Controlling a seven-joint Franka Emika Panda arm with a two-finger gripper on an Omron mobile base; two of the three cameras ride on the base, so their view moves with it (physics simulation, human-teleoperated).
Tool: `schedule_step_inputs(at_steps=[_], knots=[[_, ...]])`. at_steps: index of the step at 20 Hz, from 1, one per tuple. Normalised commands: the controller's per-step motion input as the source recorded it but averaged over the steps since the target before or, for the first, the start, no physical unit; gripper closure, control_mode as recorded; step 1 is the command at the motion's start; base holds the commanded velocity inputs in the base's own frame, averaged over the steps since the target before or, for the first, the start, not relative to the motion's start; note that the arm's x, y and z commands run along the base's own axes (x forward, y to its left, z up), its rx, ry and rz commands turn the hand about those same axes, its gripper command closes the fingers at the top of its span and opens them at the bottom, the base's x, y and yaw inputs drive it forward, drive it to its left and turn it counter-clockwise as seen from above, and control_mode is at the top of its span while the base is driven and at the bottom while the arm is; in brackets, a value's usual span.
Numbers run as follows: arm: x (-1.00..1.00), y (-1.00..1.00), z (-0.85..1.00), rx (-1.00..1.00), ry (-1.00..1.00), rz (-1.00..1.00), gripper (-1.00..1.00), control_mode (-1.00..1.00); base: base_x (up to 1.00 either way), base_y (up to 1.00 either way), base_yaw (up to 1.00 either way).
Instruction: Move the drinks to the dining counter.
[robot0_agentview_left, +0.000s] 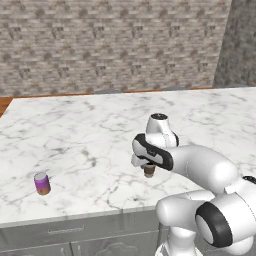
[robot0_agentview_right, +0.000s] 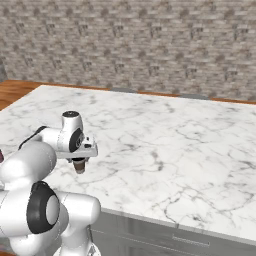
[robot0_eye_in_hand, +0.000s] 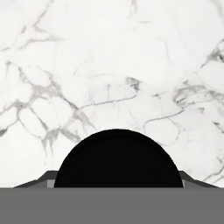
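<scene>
My gripper (robot0_agentview_left: 149, 169) is shut on the brown cup (robot0_agentview_left: 149, 172) with the black lid, holding it upright low over the dining counter (robot0_agentview_left: 90, 130) near its front edge. From the right base the cup (robot0_agentview_right: 79, 166) hangs under the gripper (robot0_agentview_right: 79, 163). The black lid (robot0_eye_in_hand: 117, 159) bulges at the bottom of the hand view over the white marble (robot0_eye_in_hand: 109, 65). Whether the cup touches the counter I cannot tell. The purple-to-orange can (robot0_agentview_left: 42, 183) stands upright on the counter, well to the left of the gripper and close to the front edge.
A brick wall (robot0_agentview_left: 110, 45) runs behind the counter, with a darker grey wall (robot0_agentview_left: 240, 45) at the right. Wooden floor (robot0_agentview_right: 15, 92) shows past the counter's left end. Grey drawer fronts (robot0_agentview_left: 65, 232) sit below the front edge.
</scene>
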Motion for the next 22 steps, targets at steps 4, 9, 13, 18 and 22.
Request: schedule_step_inputs(at_steps=[4,9,13,18,22], knots=[[0.01,0.0,-0.17,0.0,0.0,0.0,1.0,-1.0,0.0,0.0,0.0],[0.02,0.0,-0.17,0.0,0.0,0.0,1.0,-1.0,0.0,0.0,0.0],[0.02,0.0,-0.16,0.0,0.0,0.0,1.0,-1.0,0.0,0.0,0.0],[0.04,0.0,-0.17,0.0,-0.02,0.0,1.0,-1.0,0.0,0.0,0.0],[0.01,0.0,-0.17,0.0,-0.07,0.0,1.0,-1.0,0.0,0.0,0.0]])
